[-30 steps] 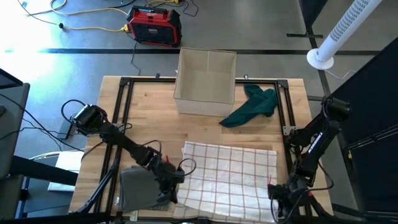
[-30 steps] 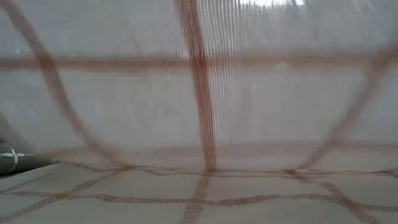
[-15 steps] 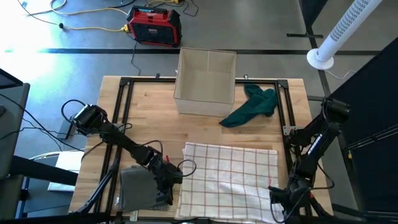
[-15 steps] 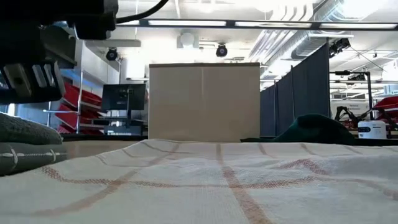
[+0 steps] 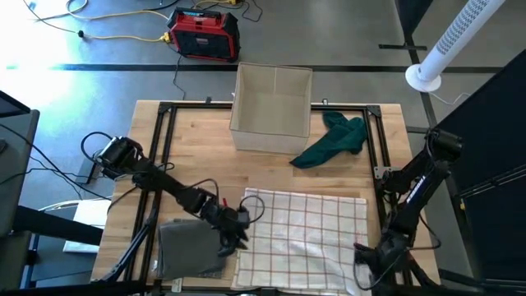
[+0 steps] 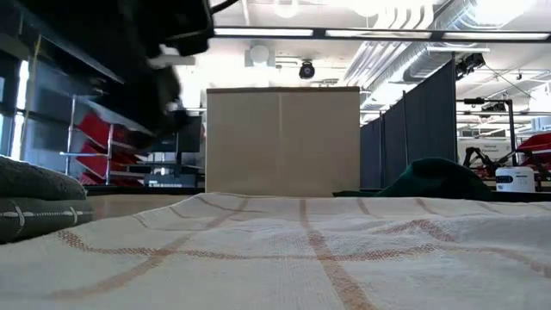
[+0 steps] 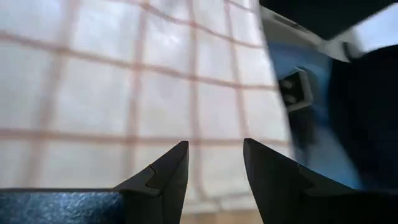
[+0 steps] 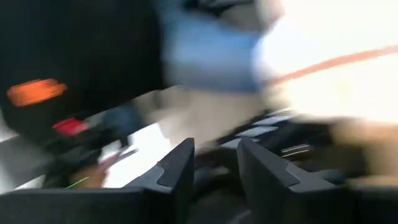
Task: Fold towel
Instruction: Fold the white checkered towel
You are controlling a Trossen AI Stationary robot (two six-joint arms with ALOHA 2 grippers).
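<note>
Checked towel (image 5: pixel 300 238) lies spread flat on the near half of the wooden table (image 5: pixel 205 156), white with thin red-brown grid lines, its near edge at the table's front; in the low view it fills the foreground (image 6: pixel 301 258)

Left gripper (image 5: pixel 240 226) sits at the towel's left edge, low over the cloth, arm stretched in from the table's left side. Left wrist view shows its two dark fingers (image 7: pixel 165 177) parted with a clear gap and the checked cloth (image 7: pixel 124 93) visible between them; nothing held

Right gripper (image 5: pixel 370 265) at the towel's near right corner, close to the table's front edge. Right wrist view is heavily blurred: fingers (image 8: pixel 177 165) stand apart with a gap, nothing visibly pinched between them

Folded grey towel (image 5: pixel 187 247) lies just left of the checked one, beside the left arm; seen at the left margin of the low view (image 6: pixel 39 202)

Farther back: dark green cloth (image 5: pixel 333 140) crumpled toward the right rear, apart from the checked towel. Open cardboard box (image 5: pixel 272 107) stands at the table's far edge, centre

Beyond the table: red case (image 5: pixel 204 33) on the floor with yellow cable; white perforated column (image 5: pixel 452 41) at far right
</note>
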